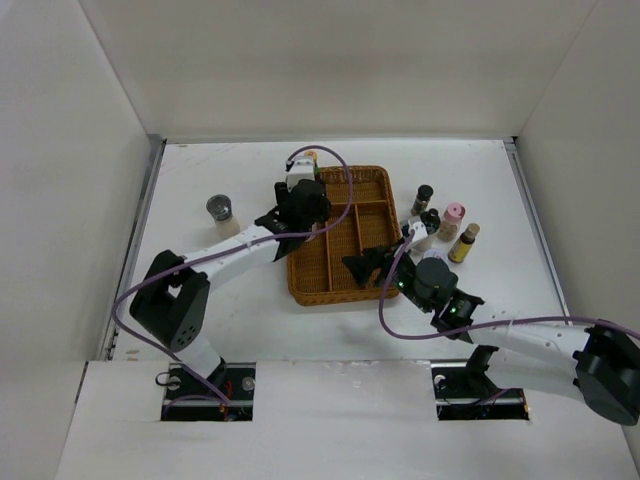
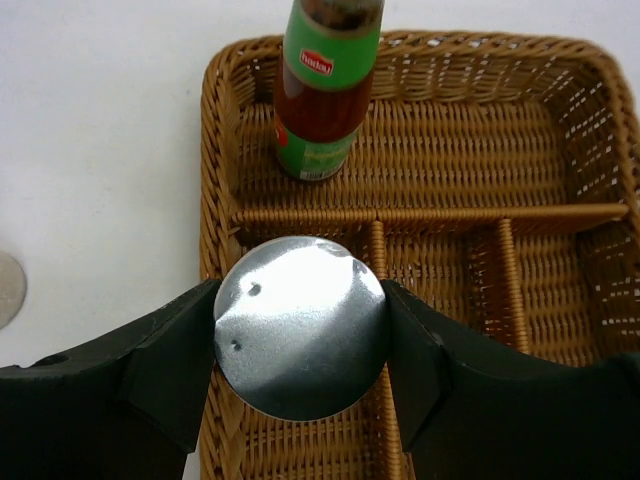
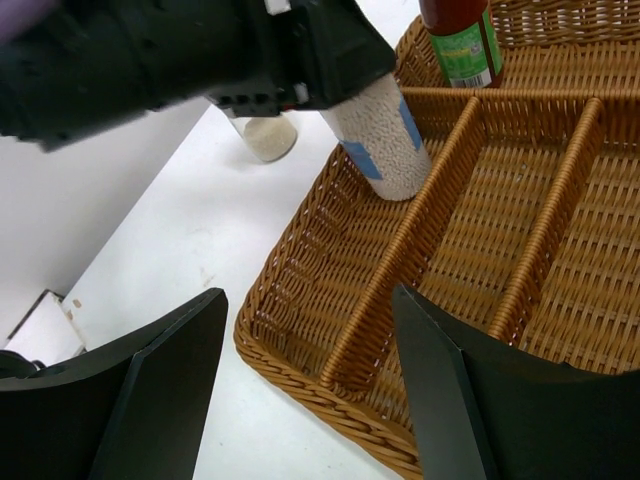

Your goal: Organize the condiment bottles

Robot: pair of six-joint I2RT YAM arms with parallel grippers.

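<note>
Left wrist: left end effector grips shaker, body hidden; right end effector gapes.

Left pincer over wicker tray, bottles clustered beside it

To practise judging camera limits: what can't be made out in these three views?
- Sauce bottle cap: left wrist view, cut off by the top edge.
- Shaker body: left wrist view, hidden under its own silver lid.
- Loose bottles, labels: top view, too small to read.
</note>
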